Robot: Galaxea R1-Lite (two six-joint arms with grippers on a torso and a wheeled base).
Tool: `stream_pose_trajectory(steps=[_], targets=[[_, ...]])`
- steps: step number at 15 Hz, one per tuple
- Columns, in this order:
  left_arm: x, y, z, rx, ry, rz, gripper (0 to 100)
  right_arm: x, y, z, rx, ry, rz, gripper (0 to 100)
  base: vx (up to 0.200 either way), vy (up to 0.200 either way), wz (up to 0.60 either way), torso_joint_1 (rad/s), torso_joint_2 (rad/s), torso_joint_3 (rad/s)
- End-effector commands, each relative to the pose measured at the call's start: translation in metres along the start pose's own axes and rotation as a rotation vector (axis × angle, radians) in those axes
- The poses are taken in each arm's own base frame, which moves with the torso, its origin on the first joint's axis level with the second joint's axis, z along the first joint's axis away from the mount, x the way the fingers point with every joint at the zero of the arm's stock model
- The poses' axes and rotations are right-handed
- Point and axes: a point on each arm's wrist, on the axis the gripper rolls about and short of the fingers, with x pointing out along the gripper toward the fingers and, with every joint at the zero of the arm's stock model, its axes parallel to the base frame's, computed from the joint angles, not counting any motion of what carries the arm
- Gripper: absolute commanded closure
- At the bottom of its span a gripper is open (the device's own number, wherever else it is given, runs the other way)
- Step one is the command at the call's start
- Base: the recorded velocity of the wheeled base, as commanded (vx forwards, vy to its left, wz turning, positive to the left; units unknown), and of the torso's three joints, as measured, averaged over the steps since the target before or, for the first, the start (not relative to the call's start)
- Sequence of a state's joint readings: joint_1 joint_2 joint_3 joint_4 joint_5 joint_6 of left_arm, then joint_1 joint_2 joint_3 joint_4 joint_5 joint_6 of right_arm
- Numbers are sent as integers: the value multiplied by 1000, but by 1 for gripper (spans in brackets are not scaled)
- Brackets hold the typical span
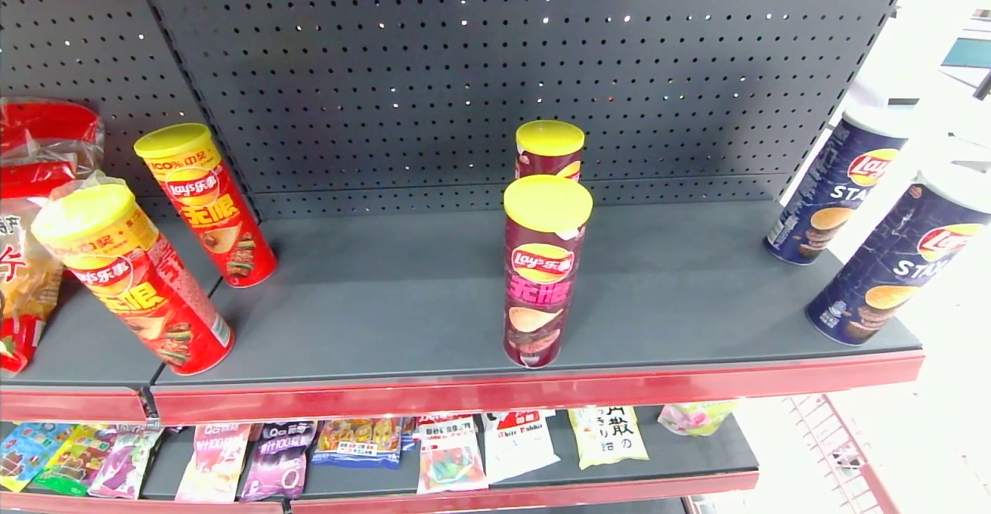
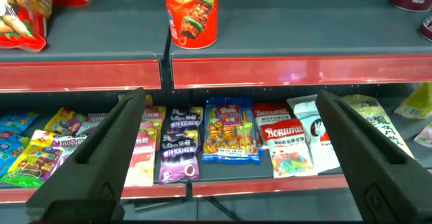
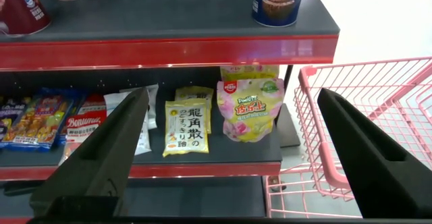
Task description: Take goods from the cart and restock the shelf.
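Observation:
The grey upper shelf (image 1: pixel 387 297) carries two red chip cans (image 1: pixel 207 204) at the left, two maroon cans (image 1: pixel 544 266) one behind the other in the middle, and two navy cans (image 1: pixel 906 266) at the right end. The pink wire cart (image 3: pixel 364 136) stands on the floor to the right of the shelf unit, and nothing shows inside the part in view. My left gripper (image 2: pixel 231 96) is open and holds nothing, level with the lower shelf's candy bags (image 2: pixel 229 133), under a red can (image 2: pixel 192 11). My right gripper (image 3: pixel 233 92) is open, facing the lower shelf's right end beside the cart.
Bagged snacks (image 1: pixel 31 212) crowd the upper shelf's far left. The lower shelf holds a row of flat candy bags (image 1: pixel 449 452), among them a yellow bag (image 3: pixel 187 126) and a green-pink one (image 3: pixel 250 109). Bare shelf lies between the can groups. A perforated back panel (image 1: pixel 542 73) closes the rear.

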State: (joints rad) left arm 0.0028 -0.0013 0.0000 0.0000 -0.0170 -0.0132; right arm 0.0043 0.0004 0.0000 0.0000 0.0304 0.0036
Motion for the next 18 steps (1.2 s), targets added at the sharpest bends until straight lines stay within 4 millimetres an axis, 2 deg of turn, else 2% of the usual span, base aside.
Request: stream_pose_trajectory(steps=[1,18], targets=[[0,0,0,-1,1,0,0,0,0,0,1,0,-1,0,0,0,0,0,0,0],[0,0,0,5,1,-1,0,0,0,0,1,0,-1,0,0,0,0,0,0,0]])
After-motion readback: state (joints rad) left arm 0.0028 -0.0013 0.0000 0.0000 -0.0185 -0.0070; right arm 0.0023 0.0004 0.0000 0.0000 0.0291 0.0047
